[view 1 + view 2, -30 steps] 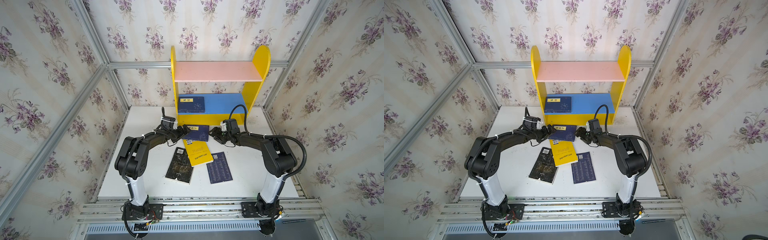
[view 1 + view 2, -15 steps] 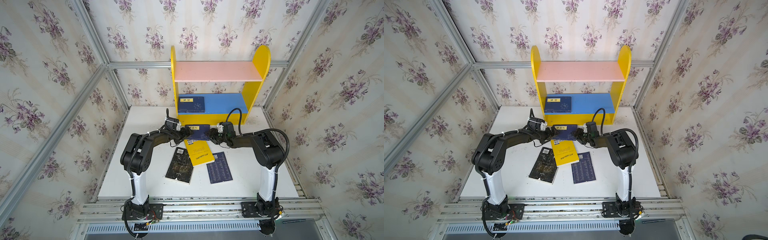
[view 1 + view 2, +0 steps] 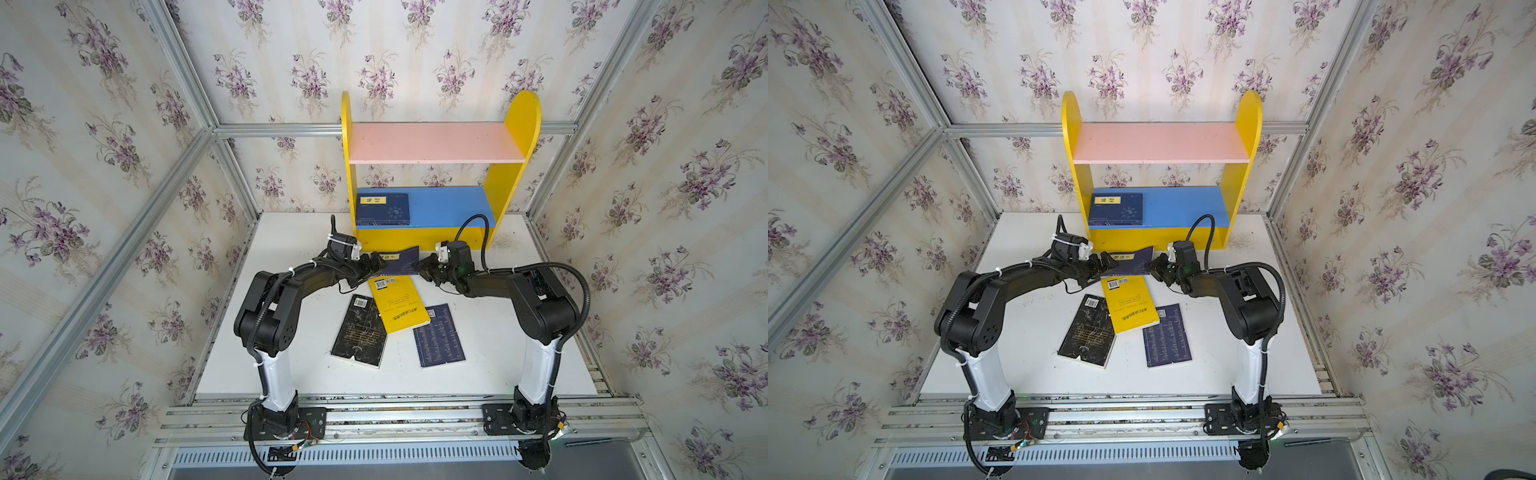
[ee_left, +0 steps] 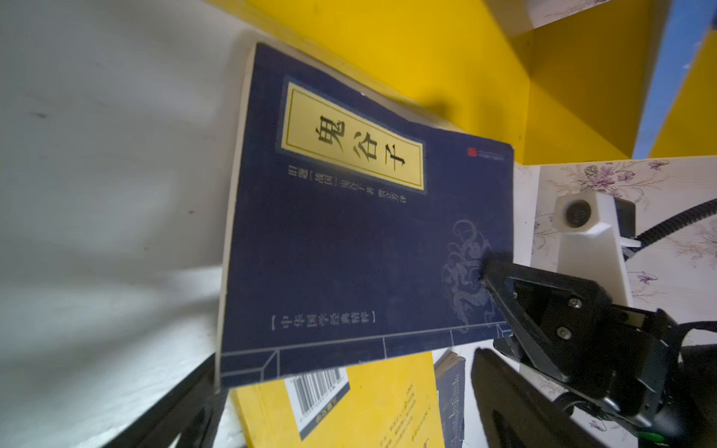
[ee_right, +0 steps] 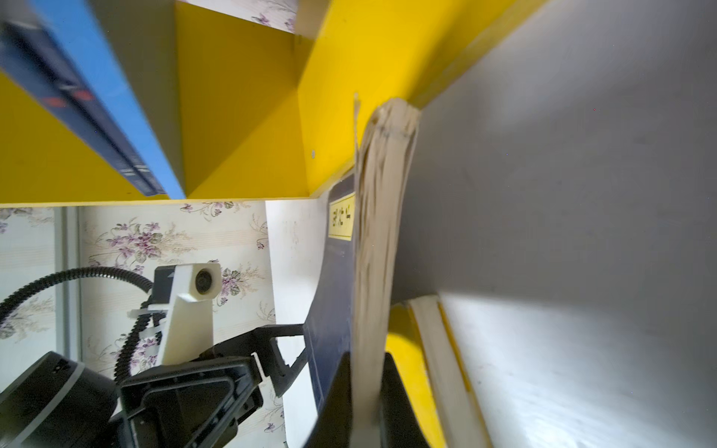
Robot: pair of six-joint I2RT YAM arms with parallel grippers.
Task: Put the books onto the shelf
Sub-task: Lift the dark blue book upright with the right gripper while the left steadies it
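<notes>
Grip is thin: right gripper (image 5: 365, 403) pinches only the navy book's (image 3: 400, 261) right page edge, left gripper (image 3: 375, 262) gapes wide at its left. Book sits at the shelf (image 3: 515, 166) base, overlapping a yellow book (image 3: 397, 305); lifting may fan pages, slip, or drag that.

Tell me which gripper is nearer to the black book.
Left. The left gripper is beyond the black book, toward the shelf; the right gripper, shut on a navy book, is farther right.
</notes>
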